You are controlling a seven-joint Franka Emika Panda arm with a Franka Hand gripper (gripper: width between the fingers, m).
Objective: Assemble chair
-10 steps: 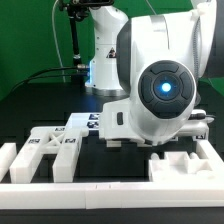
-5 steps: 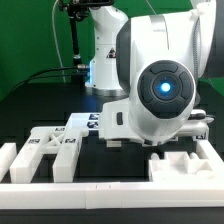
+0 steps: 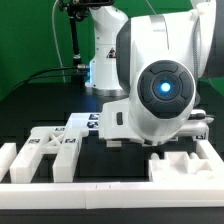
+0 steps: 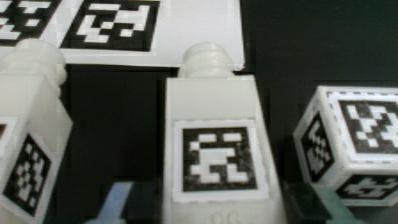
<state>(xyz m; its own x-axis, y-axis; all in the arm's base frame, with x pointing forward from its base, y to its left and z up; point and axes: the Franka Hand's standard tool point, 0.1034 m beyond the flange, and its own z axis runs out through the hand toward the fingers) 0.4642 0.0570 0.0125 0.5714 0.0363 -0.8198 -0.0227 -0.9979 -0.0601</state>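
Observation:
The chair is in loose white parts with black-and-white tags. In the wrist view a white bar (image 4: 214, 150) with a pointed end lies straight under my gripper (image 4: 192, 208). One grey finger (image 4: 116, 203) stands at the bar's side; the other finger stands at its other side. The jaws stand narrow around the bar. A second bar (image 4: 27, 130) lies on one side and a tagged cube (image 4: 356, 140) on the other. In the exterior view, blocky parts (image 3: 45, 148) and a flat tagged slab (image 3: 85, 122) lie at the left. The arm's wrist (image 3: 160, 90) hides the gripper there.
The marker board (image 4: 107, 25) lies just past the bar's pointed end. Plain white border rails (image 3: 100, 190) run along the front and at the exterior view's left (image 3: 8, 158). A notched white piece (image 3: 185, 165) sits at the exterior view's right. The tabletop is black.

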